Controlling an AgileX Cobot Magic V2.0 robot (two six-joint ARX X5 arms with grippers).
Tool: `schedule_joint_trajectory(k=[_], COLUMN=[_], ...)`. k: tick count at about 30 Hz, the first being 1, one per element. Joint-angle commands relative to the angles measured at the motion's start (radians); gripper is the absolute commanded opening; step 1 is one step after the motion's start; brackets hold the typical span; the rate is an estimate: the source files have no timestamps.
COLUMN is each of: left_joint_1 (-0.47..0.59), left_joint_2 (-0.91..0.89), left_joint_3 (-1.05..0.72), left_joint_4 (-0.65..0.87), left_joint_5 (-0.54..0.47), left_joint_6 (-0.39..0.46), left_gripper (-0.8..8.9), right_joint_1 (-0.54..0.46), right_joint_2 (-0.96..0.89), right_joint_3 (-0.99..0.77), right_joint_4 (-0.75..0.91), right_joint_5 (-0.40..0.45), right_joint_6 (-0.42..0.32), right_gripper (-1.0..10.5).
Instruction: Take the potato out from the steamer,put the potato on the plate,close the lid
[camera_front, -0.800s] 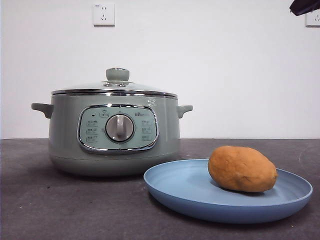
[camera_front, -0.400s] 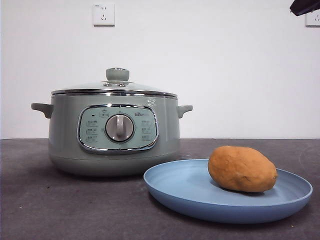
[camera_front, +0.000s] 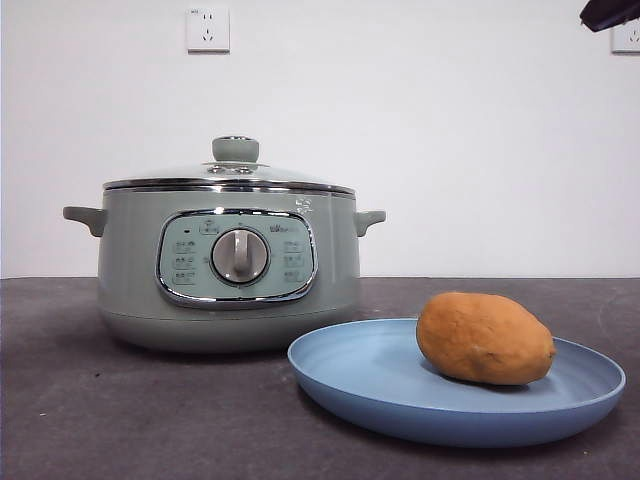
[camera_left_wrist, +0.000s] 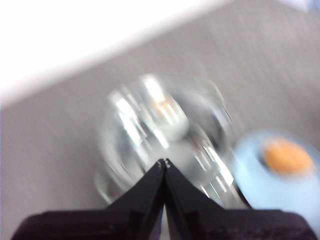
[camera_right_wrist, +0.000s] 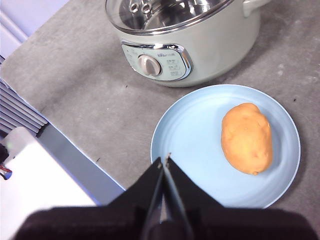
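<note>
- Both of your pincers are pinched together and hold nothing: the left gripper (camera_left_wrist: 164, 161) hangs above the lid (camera_front: 229, 175), in a blurred wrist view; the right gripper (camera_right_wrist: 164, 160) hangs over the plate (camera_right_wrist: 190, 150).
- Your potato (camera_front: 485, 338) lies on the plate, towards its right side in the front view.
- Your lid sits closed on the steamer (camera_front: 130, 270), just behind the plate.
- Everything rests on the grey table (camera_front: 120, 420).

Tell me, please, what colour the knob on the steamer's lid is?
Pale sage green, matching the steamer body; the lid knob shows best in the front view.
</note>
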Motion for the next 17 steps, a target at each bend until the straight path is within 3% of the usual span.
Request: schedule_joint_trajectory(k=[1, 10, 17], left_joint_1=[0.063, 0.224, 0.259], left_joint_2=[-0.101, -0.437, -0.642], left_joint_3=[-0.074, -0.563, -0.914], left_joint_4=[0.160, 0.710, 0.886], left_joint_5=[0.002, -0.006, -0.009], left_joint_6=[0.026, 0.010, -0.081], left_gripper=[-0.03, -0.03, -0.03], right_joint_1=[0.001, 0.001, 0.001], right_joint_2=[-0.001, -0.001, -0.001], right_joint_3=[0.003, 0.003, 0.003], right_joint_4=[0.000, 0.000, 0.000], right_joint_5=[0.002, 0.002, 0.004], right_joint_6=[0.005, 0.005, 0.006], right_gripper=[0.0, 0.0, 0.0])
